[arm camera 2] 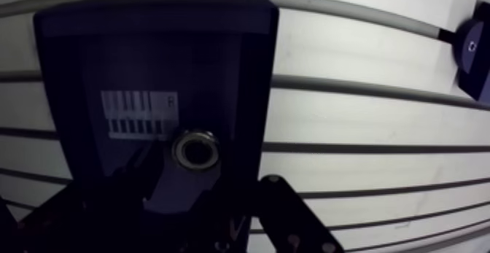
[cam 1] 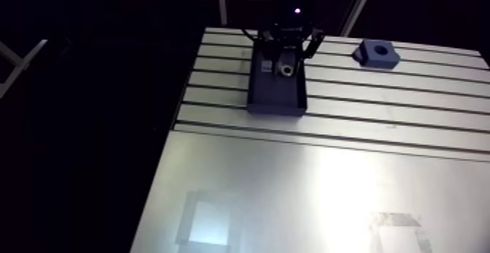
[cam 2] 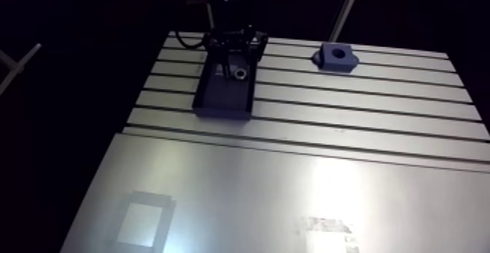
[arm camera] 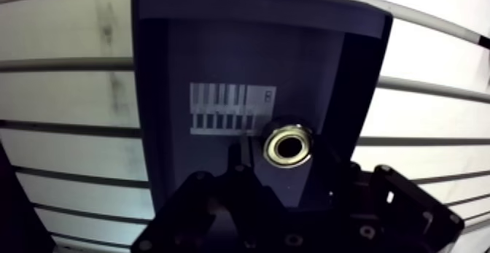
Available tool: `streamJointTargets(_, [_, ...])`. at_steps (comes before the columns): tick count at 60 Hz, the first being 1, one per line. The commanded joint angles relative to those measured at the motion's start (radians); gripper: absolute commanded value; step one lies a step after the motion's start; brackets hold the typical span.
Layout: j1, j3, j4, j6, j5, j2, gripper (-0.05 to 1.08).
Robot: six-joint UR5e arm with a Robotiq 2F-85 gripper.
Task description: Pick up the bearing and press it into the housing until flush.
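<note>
Progress is assessed as early: the pick-up is not yet completed and the pressing is not begun.

Bearing (arm camera: 289, 145) is found lying flat, bore upward, on the floor of a dark tray (arm camera: 219, 52), just beside a barcode label (arm camera: 232, 109). In the arm view it is placed toward the 1 o'clock corner of the tray.

End effector (arm camera: 292, 162) is positioned low over that end of the tray with its fingers spread. The bearing is seen between them, and no finger is seen pressed against its rim, so the grip is judged unmade. Light contact at one finger cannot be wholly ruled out in the shadow.

Housing (cam 1: 376, 54), a blue block, is noted on the desk (cam 1: 364, 125) at about 2 o'clock from the tray and well apart from it. Its bore is seen to be empty.

Outstanding items are recorded as follows:
- The fingers are to be closed on the bearing.
- The bearing is to be lifted clear of the tray wall.
- It is to be carried toward 2 o'clock and aligned over the bore.
- It is to be pressed down until flush.

No part of the insertion is credited as done.
</note>
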Motion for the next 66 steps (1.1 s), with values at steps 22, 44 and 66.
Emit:
streamJointTargets(22, [0.0,0.006,-0.003,0.003,-0.001,-0.008,0.48])
streamJointTargets(44, [0.0,0.011,-0.026,0.001,-0.001,-0.008,0.49])
streamJointTargets(66, [0.0,0.013,-0.026,0.001,0.001,-0.008,0.49])
